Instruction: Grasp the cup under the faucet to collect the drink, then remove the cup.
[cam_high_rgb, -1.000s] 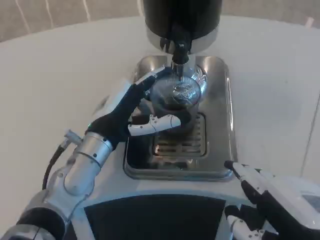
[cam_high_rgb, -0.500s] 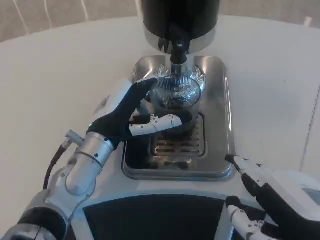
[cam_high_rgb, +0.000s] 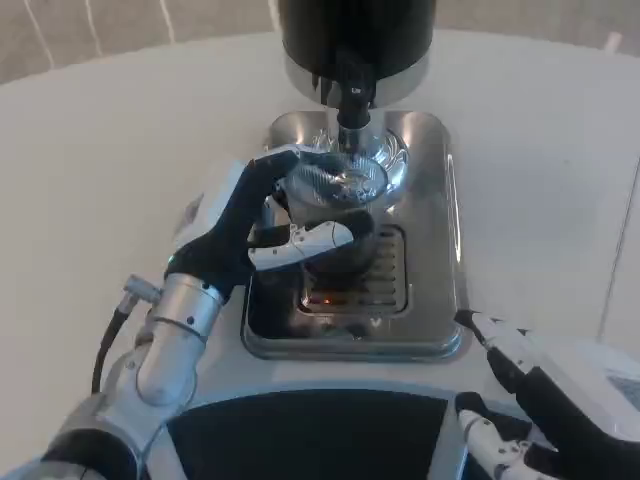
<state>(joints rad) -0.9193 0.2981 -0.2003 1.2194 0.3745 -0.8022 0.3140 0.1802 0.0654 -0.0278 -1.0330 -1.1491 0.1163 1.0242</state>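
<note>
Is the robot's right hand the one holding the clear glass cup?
No, the left hand grips the clear glass cup; the right hand waits near the table edge.

Soft even daylight, glare on the steel drip tray (cam_high_rgb: 455, 250), slight blur.

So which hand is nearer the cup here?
Left. The left hand grips the cup from its side above the drip tray under the faucet; the right hand sits low, off the tray's near corner.

Cup (cam_high_rgb: 335, 205): shifted slightly left under the faucet (cam_high_rgb: 352, 100), gripped by left hand (cam_high_rgb: 255, 235). Right hand (cam_high_rgb: 545, 405): sits low, near the picture's edge.
</note>
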